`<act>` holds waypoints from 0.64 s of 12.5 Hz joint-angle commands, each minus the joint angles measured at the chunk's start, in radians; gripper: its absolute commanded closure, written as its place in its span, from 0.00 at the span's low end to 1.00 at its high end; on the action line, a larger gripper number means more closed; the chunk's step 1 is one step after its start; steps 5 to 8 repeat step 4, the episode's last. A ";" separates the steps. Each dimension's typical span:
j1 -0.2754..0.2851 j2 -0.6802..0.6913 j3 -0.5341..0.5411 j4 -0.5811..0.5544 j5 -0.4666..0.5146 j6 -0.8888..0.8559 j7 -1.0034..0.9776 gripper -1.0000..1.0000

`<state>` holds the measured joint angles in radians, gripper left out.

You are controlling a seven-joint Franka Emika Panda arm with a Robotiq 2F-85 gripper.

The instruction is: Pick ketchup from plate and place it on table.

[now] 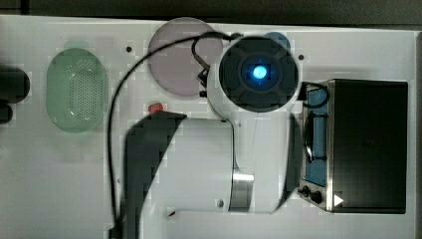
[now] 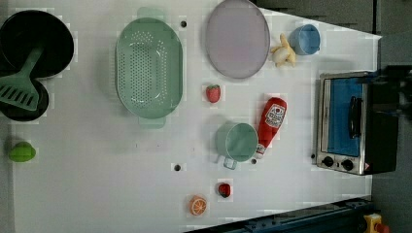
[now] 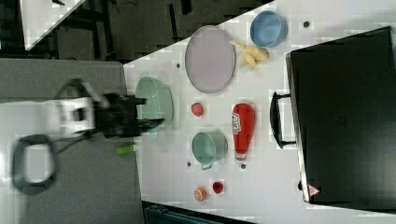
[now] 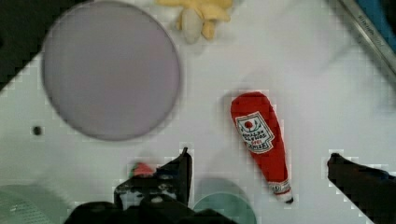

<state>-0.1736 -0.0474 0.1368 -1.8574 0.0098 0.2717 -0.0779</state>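
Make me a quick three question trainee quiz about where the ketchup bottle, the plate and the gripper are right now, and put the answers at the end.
1. True or false: the slim red ketchup squeeze bottle lies on the large round lilac-grey plate.
2. In the left view, which object sits just to the bottle's left?
A. the small blue bowl
B. the pale green mug
C. the green perforated oval basket
3. Fill in: in the wrist view the gripper is ____, holding nothing.

Key:
1. False; the bottle lies flat on the white tabletop, apart from the plate, which has nothing on it.
2. B
3. open
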 commanded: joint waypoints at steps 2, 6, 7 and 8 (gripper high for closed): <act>-0.006 0.020 0.003 0.106 0.003 -0.184 0.091 0.00; -0.006 0.020 -0.001 0.111 0.002 -0.181 0.091 0.00; -0.006 0.020 -0.001 0.111 0.002 -0.181 0.091 0.00; -0.006 0.020 -0.001 0.111 0.002 -0.181 0.091 0.00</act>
